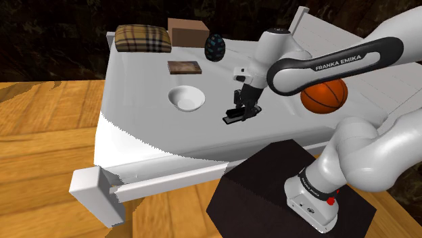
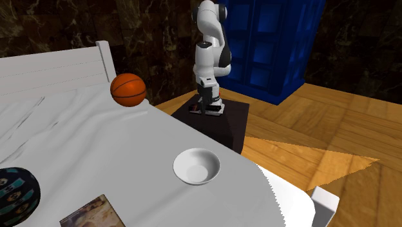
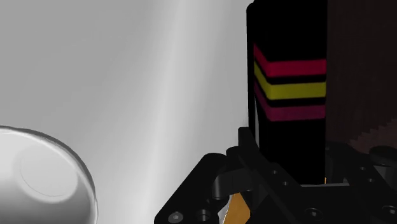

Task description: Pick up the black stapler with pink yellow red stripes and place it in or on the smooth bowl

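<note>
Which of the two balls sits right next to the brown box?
The dark ball with the teal pattern, just beside the brown box. The orange basketball lies well away from it.

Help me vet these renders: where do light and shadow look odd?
Shoulder view: a saw-toothed edge splits bright from shade on the white sheet. Second exterior view: a jagged sunlit wedge crosses the wooden floor. Wrist view: a pale streak runs beside the stapler.

white bowl (image 2: 196,166) on white bed (image 2: 96,148); orange basketball (image 2: 128,89) near headboard (image 2: 106,61); dark patterned ball (image 2: 16,193); white arm (image 2: 212,51) on black stand (image 2: 233,122); blue cabinet (image 2: 270,45) behind; wood floor (image 2: 303,129).
</note>
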`<act>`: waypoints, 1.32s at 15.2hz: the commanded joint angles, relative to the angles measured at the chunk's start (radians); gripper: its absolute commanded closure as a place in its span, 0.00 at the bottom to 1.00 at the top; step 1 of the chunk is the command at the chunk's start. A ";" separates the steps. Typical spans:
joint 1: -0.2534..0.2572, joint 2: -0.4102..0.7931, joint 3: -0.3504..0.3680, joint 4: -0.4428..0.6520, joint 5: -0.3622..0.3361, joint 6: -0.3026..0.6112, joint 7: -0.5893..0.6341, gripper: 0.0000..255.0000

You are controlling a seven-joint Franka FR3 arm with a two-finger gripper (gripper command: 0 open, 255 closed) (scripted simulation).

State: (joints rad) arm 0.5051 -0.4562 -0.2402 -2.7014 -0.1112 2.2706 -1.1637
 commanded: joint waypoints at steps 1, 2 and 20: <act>0.001 -0.013 0.004 0.011 0.001 -0.024 0.003 1.00; 0.008 0.033 -0.001 0.048 0.010 -0.015 -0.004 1.00; 0.024 0.759 -0.033 0.859 0.232 -0.124 -0.155 1.00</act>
State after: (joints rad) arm 0.5347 0.2609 -0.2757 -1.8965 0.1087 2.1611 -1.3136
